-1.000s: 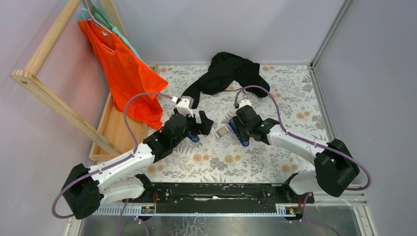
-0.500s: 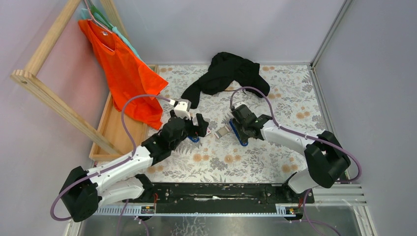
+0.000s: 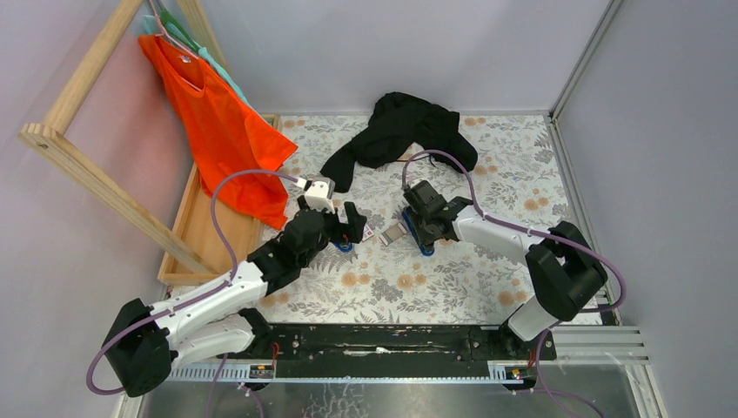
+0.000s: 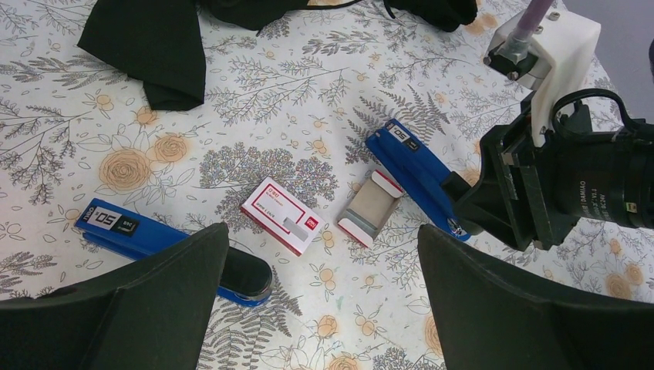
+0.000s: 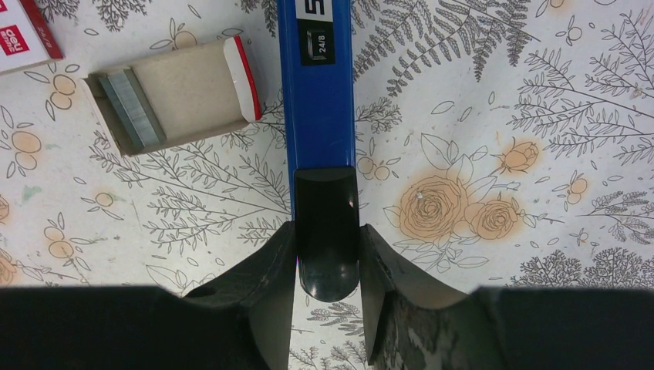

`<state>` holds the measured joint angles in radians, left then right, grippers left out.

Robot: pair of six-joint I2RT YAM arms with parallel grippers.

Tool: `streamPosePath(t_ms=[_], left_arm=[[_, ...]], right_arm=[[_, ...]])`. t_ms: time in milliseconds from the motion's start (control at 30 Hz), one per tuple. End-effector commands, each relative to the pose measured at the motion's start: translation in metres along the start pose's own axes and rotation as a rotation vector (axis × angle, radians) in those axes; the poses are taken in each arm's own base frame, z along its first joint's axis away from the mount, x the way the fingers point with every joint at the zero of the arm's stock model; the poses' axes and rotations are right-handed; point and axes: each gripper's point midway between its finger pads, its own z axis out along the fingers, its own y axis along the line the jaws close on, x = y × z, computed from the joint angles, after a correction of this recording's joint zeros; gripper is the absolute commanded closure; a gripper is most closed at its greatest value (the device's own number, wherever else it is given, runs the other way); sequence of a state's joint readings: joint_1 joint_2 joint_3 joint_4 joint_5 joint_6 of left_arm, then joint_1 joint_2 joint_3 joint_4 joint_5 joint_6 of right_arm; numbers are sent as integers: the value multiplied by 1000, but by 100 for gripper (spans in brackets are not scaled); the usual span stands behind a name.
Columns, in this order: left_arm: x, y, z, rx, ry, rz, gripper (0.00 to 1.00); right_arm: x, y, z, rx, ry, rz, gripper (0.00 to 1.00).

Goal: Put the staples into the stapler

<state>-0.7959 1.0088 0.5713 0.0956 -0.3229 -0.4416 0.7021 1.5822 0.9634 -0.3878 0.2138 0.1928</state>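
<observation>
Right wrist: right hand [image 5: 328,235] grips stapler [image 5: 318,100] end; staples tray [image 5: 173,92] beside stapler, leftward.

On the surface [image 3: 452,287], one row runs left to right: left stapler [image 4: 154,243], staple box [image 4: 281,215], tray [image 5: 173,92], right stapler [image 5: 318,92]. The tray lies just beside the right stapler. Staple strips [image 5: 131,108] lie in the tray. A garment [image 3: 400,131] lies behind the row, near the far edge. A rack [image 3: 104,178] stands at the left.
</observation>
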Motion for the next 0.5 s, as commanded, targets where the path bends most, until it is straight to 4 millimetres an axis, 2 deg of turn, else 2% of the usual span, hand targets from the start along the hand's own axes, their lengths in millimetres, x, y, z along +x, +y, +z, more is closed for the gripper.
streamPosePath(t_ms=[0,100,200,267,467], left_arm=[[-6,6,0,-27,-31,5,0],[-6,7,0,-31,-32,4,0],[-6,7,0,-34,-32,1,0],[-7,8,0,-37,-35,-1,0],[-12,10,-4,-53,-53,-13,0]], right_arm=[[43,9,18,-30,177,12,81],[47,8,23,-18,205,15,83],[40,7,23,-9,191,18,86],[28,4,19,12,151,32,88],[-12,-24,3,121,2,112,89]])
